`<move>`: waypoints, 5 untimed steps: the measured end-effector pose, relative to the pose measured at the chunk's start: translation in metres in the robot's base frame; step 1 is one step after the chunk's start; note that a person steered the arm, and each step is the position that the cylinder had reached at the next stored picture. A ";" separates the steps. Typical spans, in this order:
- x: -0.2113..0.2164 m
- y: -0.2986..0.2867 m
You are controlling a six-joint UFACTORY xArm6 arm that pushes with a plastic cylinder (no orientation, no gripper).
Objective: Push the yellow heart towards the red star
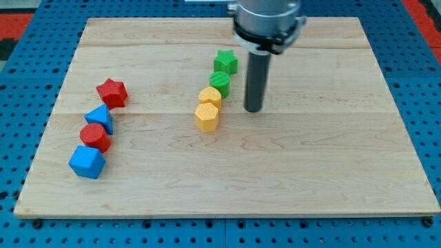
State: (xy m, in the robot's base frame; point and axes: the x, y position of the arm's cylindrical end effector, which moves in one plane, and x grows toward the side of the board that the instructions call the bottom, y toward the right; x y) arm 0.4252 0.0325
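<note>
The yellow heart [210, 96] sits near the board's middle, touching a yellow hexagon [207, 116] just below it and a green round block [220, 81] just above it. The red star [111, 92] lies far to the view's left, at about the same height. My tip [253, 109] rests on the board to the right of the yellow heart and the yellow hexagon, a short gap away, touching no block.
A green star [225, 62] tops the middle column. Below the red star lie a blue triangle [100, 118], a red round block [95, 137] and a blue cube [87, 162]. The wooden board [331, 172] is ringed by blue pegboard.
</note>
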 end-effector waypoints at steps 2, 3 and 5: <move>0.002 -0.129; -0.001 -0.129; -0.020 -0.130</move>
State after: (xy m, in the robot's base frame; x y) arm 0.4055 -0.0976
